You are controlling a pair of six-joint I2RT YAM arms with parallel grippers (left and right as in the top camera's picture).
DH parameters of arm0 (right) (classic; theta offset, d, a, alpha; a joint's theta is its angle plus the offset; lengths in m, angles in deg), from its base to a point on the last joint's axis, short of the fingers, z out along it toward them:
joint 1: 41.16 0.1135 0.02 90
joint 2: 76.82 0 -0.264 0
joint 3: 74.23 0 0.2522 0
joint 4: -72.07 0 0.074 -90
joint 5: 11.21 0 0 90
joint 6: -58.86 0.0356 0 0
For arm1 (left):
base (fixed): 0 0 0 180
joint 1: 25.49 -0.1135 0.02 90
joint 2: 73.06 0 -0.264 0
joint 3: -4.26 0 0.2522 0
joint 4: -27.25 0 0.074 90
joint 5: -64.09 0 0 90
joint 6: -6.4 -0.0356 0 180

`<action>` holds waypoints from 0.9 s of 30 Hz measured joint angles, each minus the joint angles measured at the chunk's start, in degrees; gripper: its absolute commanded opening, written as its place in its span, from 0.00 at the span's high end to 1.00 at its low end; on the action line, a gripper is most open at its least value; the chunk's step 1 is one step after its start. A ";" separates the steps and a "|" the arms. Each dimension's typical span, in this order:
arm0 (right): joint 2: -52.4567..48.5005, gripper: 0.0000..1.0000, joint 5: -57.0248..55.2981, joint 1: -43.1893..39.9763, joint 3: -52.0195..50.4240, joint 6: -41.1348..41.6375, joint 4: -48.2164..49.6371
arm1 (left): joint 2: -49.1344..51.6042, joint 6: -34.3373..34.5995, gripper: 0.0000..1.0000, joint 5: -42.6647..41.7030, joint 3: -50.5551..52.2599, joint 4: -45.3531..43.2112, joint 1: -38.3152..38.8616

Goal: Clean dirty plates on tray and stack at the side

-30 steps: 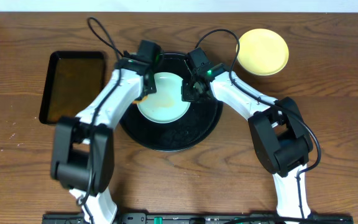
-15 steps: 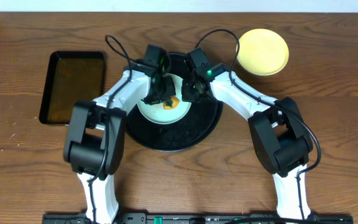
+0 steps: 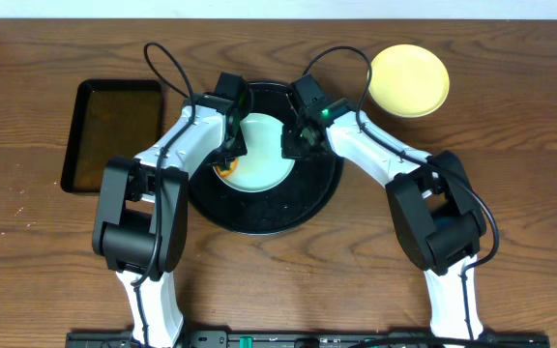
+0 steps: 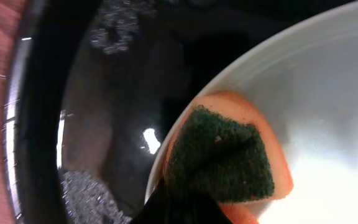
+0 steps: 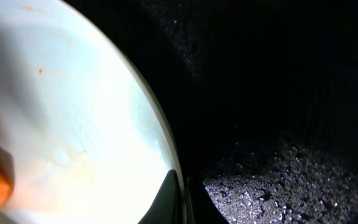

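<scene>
A pale mint-blue plate [image 3: 259, 153] lies in the round black tray [image 3: 269, 215]. My left gripper [image 3: 228, 159] is shut on an orange sponge with a green scrub face [image 4: 225, 158], pressed on the plate's left rim [image 4: 328, 74]. My right gripper [image 3: 296, 145] is shut on the plate's right rim [image 5: 166, 143], one finger inside [image 5: 166, 199] and one outside. A faint orange smear shows on the plate [image 5: 73, 168]. A pale yellow plate [image 3: 409, 80] lies on the table at the far right. A second mint-blue plate is not visible.
A rectangular black tray [image 3: 114, 133] lies at the left on the wooden table [image 3: 511, 193]. The round tray's floor is wet with droplets [image 5: 278, 180]. Cables loop above both wrists.
My left gripper swept the sponge from the plate's left rim to its middle and back to the left rim. My right gripper has stayed on the right rim.
</scene>
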 measured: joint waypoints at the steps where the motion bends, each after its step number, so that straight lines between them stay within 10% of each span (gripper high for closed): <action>1: 0.00 0.99 0.37 0.17 0.00 0.11 0.02 | 0.00 -0.09 0.92 1.53 -0.17 0.02 0.11; 16: -1.07 0.99 -6.51 -0.76 19.89 -11.19 -17.38 | -21.18 -4.87 0.92 1.55 -3.93 -4.98 -18.93; 27: -1.09 0.99 -26.80 3.63 40.68 -25.05 -34.60 | -12.59 -10.54 0.92 -9.03 -2.84 -5.57 -33.16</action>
